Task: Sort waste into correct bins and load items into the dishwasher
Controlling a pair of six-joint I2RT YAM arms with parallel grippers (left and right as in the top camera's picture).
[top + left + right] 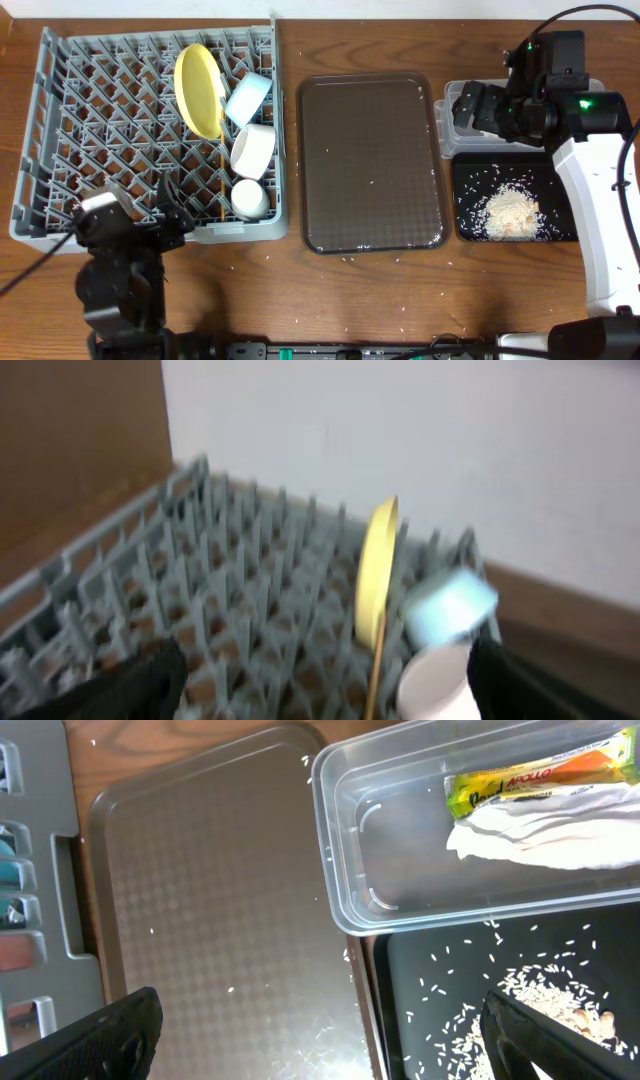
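At the near left corner of the table, the left gripper [172, 215] hangs over the near edge of the dish rack [40, 120], jaws wide apart, nothing in them. Risk: a careless sweep from here could catch a peg or clip the white cup [248, 198], which lies closest to it. Beside the cup run the chopsticks [221, 185] (taken as one pair; they read as a single thin line, so I cannot separate them). Further in: one white bowl [252, 150], one light blue bowl [248, 98], and one yellow plate [200, 90] standing on edge between pegs. A knock to the rack could tip it onto the bowls. Middle of the table: one brown serving tray [370, 160], bare except for stray rice grains, with more grains loose on the wood around it, too many and too small to count. They are easily scattered further by any arm passing low. On the right, one black tray [470, 225] holds one rice pile [510, 210] plus loose grains. Just beyond it, one clear tub [340, 870] holds one snack wrapper [530, 782] and one napkin [540, 835]. The right gripper [468, 108] hovers above the tub, jaws wide apart and empty. The tub looks light, so a nudge to its rim might shove it or spill it.
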